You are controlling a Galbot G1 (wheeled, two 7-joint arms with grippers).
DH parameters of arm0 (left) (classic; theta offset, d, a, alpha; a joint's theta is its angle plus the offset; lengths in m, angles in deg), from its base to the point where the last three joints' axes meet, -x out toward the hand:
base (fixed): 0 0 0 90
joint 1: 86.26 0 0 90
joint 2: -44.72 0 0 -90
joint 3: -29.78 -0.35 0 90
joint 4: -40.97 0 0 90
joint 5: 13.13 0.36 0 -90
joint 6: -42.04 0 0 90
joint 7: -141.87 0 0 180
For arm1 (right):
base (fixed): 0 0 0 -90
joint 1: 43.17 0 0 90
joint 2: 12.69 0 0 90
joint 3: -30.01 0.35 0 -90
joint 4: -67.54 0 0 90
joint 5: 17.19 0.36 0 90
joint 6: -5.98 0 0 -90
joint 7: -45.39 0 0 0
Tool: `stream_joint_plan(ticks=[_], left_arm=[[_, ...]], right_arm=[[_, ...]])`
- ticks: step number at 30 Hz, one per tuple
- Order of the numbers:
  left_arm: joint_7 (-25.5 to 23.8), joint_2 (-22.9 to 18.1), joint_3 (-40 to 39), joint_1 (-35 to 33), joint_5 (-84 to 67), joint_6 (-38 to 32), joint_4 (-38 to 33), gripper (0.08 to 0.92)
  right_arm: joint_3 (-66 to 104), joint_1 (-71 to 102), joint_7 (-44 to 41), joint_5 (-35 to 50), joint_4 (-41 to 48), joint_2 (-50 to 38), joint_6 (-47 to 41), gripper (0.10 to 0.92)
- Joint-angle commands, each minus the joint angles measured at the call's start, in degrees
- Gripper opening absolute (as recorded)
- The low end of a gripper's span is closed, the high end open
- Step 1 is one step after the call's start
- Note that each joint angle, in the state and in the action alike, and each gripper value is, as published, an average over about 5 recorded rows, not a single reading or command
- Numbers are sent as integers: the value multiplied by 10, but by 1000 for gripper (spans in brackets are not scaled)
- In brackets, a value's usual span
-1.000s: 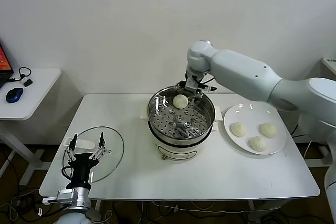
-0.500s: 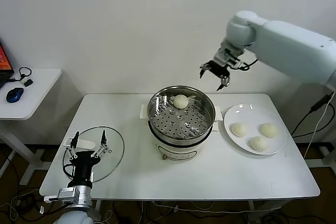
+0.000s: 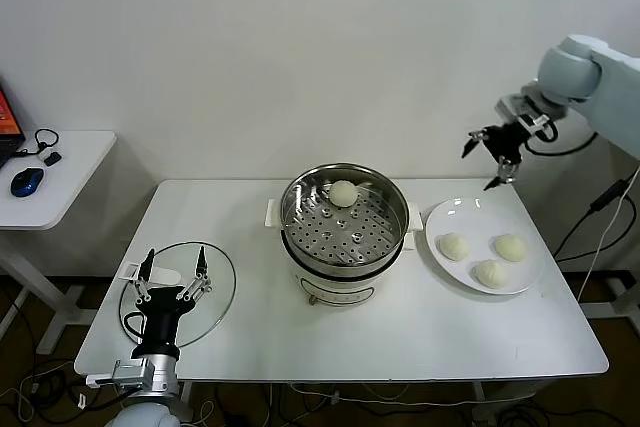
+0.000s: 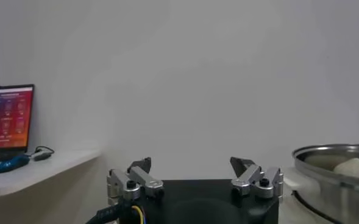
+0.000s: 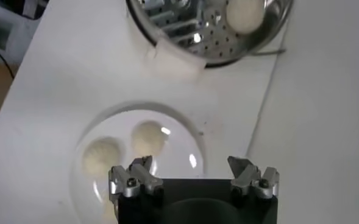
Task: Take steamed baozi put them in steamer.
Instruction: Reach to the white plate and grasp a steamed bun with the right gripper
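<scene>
The steamer (image 3: 345,232), a shiny steel pot with a perforated tray, stands mid-table. One steamed baozi (image 3: 343,193) lies at the tray's far side. Three more baozi (image 3: 454,246) (image 3: 510,247) (image 3: 490,273) lie on the white plate (image 3: 440,222) to its right. My right gripper (image 3: 483,165) hangs high above the plate's far edge, open and empty. In the right wrist view its jaws (image 5: 190,163) stand wide over the plate (image 5: 179,152), with two baozi (image 5: 147,137) (image 5: 102,156) below and the steamer (image 5: 191,36) beyond. My left gripper (image 3: 172,259) is parked open at the table's front left.
A round glass lid (image 3: 205,292) lies flat on the table beside the left gripper. A side table (image 3: 50,172) with a blue mouse (image 3: 27,180) stands to the left. The left wrist view shows the steamer's rim (image 4: 334,155) and a laptop screen (image 4: 7,115).
My right gripper has risen out of the steamer and swung right to above the plate, open and empty. The baozi stays on the tray. The left arm has barely moved.
</scene>
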Motion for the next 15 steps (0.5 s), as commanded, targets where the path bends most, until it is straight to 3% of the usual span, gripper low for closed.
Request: stream_joint_plan(ticks=[1,15], left_arm=[[-2,2,0,-5,0,-2,-4,823],[-2,2,5,-10,-1,-5,2,823]], right_arm=[[76,137,8,-30,38,-36,-42,823],[180,260,44,-79,146,79,-41,823]])
